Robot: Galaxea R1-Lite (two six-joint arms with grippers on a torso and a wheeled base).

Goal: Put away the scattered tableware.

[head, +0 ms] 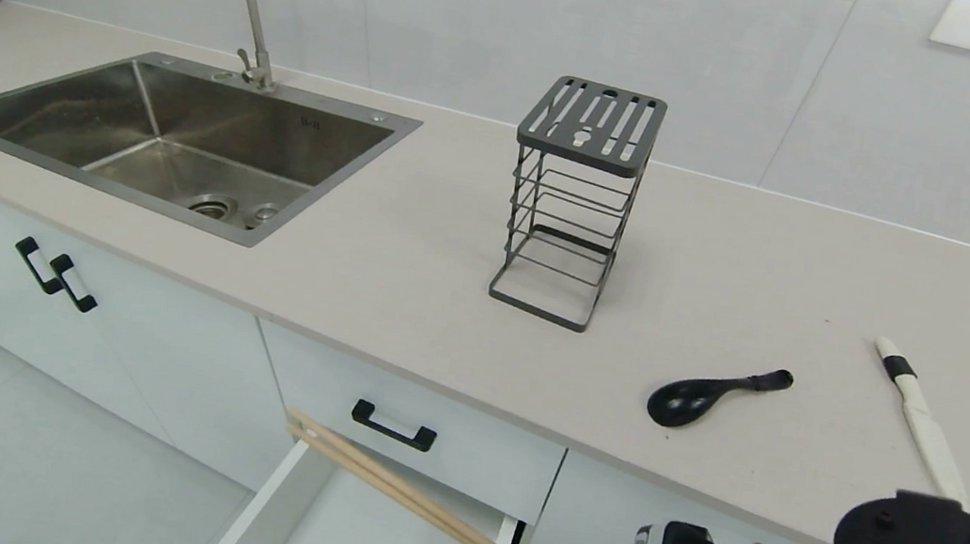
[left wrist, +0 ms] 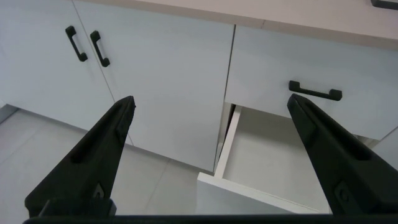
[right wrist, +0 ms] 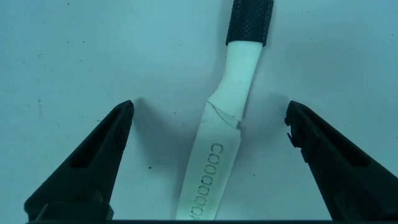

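My right gripper [right wrist: 209, 107] is closed on the chopsticks [right wrist: 214, 149], in front of the counter. I see my left gripper [left wrist: 210, 102] spread before the open drawer [left wrist: 225, 149]; chopsticks [head: 398, 487] slant above it.

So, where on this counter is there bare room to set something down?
The widest bare stretch of counter lies behind the black spoon up to the wall. Another runs between the sink and the wire rack. It is tighter at the right end, where the white knife lies.
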